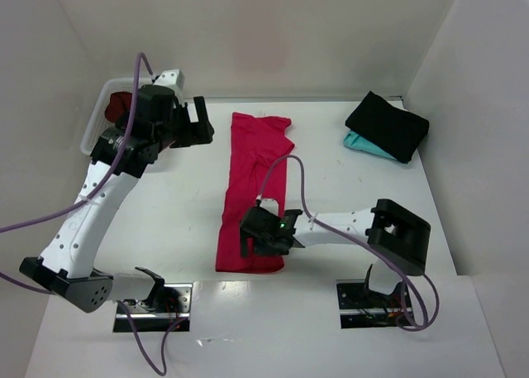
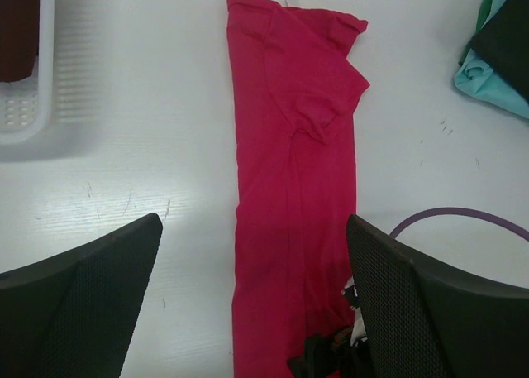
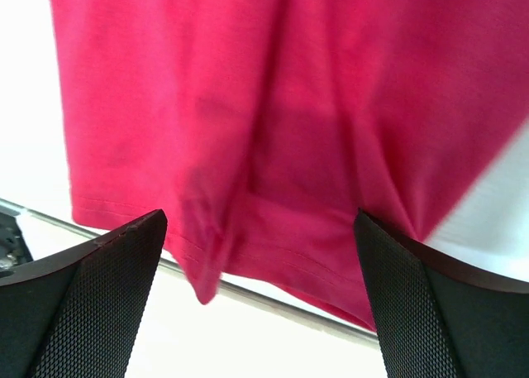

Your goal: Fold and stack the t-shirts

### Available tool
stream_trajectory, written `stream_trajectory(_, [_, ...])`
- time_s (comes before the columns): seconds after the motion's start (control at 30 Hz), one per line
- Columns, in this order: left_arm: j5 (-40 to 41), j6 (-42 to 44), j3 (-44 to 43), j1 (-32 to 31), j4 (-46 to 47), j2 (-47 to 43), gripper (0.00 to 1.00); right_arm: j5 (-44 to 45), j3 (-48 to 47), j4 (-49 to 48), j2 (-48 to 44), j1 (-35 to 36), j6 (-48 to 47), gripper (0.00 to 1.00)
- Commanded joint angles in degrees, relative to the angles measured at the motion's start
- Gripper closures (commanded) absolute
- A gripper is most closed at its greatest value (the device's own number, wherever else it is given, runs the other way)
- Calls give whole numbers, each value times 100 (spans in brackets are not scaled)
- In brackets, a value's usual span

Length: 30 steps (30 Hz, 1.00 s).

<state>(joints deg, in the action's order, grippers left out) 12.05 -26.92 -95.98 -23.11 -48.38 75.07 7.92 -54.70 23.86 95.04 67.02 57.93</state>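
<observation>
hovering at lower hem of crimson-pink shirt [image 1: 254, 146], your right gripper [image 1: 246, 243] gapes empty; strip's long axis runs up-frame; left gripper [image 1: 201, 123], also spread, upper left, farther.

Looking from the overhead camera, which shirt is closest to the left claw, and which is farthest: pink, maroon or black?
From the left gripper:
1. Pink shirt, just to its right, mid-table.
2. Maroon shirt, in the basket on its left.
3. Black shirt, far right corner.

I read a white table [image 1: 347, 188] boxed by 3 plain white walls: back wall [image 1: 273, 39], left wall [image 1: 41, 105], right wall [image 1: 483, 80]. Bright glare [image 1: 264, 299] along its near edge.
</observation>
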Motion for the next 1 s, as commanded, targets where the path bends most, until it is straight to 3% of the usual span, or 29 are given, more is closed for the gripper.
stream_trajectory(0.0, [-124, 125, 158, 26, 189, -212, 0, 306, 319, 488, -503, 22, 333, 0])
stream_trajectory(0.23, [-493, 73, 598, 26, 136, -335, 0, 948, 223, 874, -2014, -267, 394, 0])
stream_trajectory(0.37, [-870, -146, 1326, 26, 22, -545, 0, 844, 757, 1024, -2946, -531, 394, 0])
stream_trajectory(0.47, [-1529, -436, 2345, 26, 284, -774, 0, 501, 1329, 736, -3009, -594, 394, 0])
stream_trajectory(0.73, [-2216, -1658, 4444, -44, 1059, -1547, 0, -150, 2006, 172, -2684, -594, 325, 5])
stream_trajectory(0.97, [-2480, -1817, 4931, -97, 1129, -1416, 5, -282, 2218, -355, -2580, -594, 202, 14])
